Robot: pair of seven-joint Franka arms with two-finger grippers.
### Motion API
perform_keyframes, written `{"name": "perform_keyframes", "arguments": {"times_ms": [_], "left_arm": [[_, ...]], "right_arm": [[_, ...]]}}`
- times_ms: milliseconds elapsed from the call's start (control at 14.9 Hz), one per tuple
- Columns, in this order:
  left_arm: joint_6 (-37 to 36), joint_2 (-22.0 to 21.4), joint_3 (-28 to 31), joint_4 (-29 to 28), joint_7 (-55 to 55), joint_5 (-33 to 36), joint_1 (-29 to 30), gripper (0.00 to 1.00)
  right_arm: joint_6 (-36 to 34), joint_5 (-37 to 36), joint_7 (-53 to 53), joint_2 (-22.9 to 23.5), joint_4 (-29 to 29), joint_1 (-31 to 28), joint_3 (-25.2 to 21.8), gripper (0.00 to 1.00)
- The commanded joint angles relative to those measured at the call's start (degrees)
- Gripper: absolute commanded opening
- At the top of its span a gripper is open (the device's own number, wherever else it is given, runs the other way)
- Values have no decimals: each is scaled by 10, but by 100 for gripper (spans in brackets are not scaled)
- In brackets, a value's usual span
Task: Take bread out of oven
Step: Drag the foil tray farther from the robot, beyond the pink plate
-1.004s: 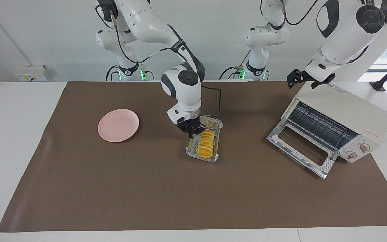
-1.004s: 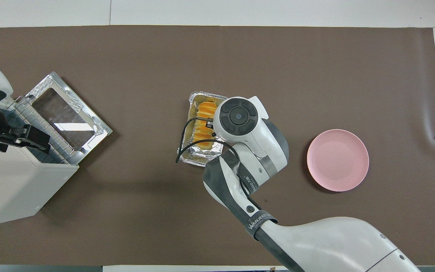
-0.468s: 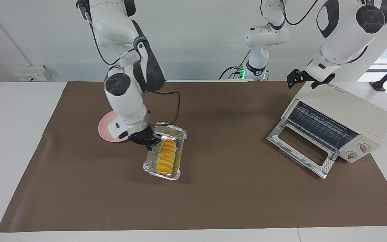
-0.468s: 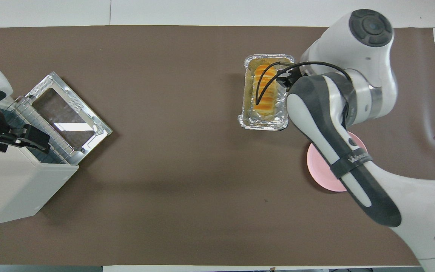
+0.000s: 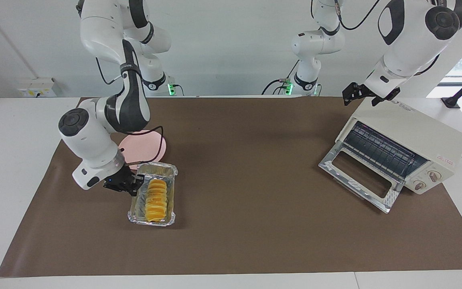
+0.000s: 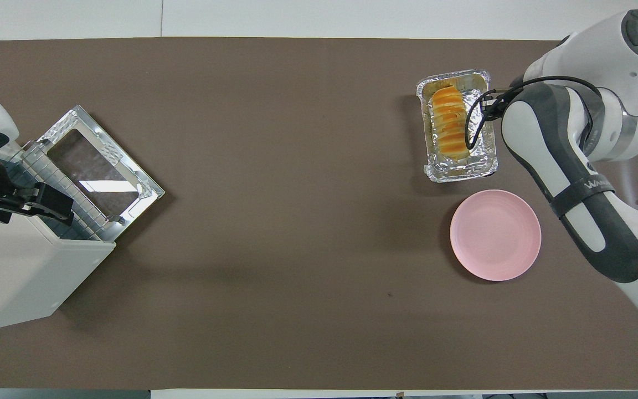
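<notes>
The bread (image 5: 155, 195) (image 6: 449, 124), a ridged golden-yellow loaf, lies in a crinkled foil tray (image 5: 153, 221) (image 6: 460, 174). My right gripper (image 5: 134, 184) (image 6: 490, 102) is shut on the tray's long side rim. The tray is held up above the brown mat beside the pink plate, toward the right arm's end. The cream-white oven (image 5: 411, 132) (image 6: 14, 277) stands at the left arm's end with its glass door (image 5: 359, 176) (image 6: 103, 166) dropped open and the wire rack bare. My left gripper (image 5: 369, 98) (image 6: 20, 202) waits open over the oven's top.
A round pink plate (image 5: 150, 142) (image 6: 495, 234) lies on the mat, nearer to the robots than the tray. The brown mat (image 5: 255, 233) covers most of the white table. A black cable loops from the right wrist over the tray.
My right arm swung the foil tray with the bread from the table's middle to the right arm's end, beside the pink plate. The left arm and the oven stayed still.
</notes>
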Motion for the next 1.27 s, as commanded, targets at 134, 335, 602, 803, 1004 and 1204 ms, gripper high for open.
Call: {"name": "perform_keyframes", "arguments": {"times_ms": [134, 335, 602, 803, 1004, 1204], "left_arm": [[-9, -1, -1, 6, 0, -5, 4, 100], [-9, -1, -1, 6, 0, -5, 4, 100], [-9, -1, -1, 6, 0, -5, 4, 100], [-9, -1, -1, 6, 0, -5, 4, 100], [-9, -1, -1, 6, 0, -5, 4, 100], [-9, -1, -1, 6, 0, -5, 4, 100]], "right_arm": [[56, 7, -84, 29, -3, -36, 8, 0], [68, 1, -100, 36, -1, -45, 8, 0], [68, 5, -96, 35, -6, -40, 8, 0], [48, -2, -102, 34, -6, -42, 7, 100], [-8, -13, -107, 20, 1, -35, 5, 100], [-42, -18, -92, -2, 4, -17, 5, 100]]}}
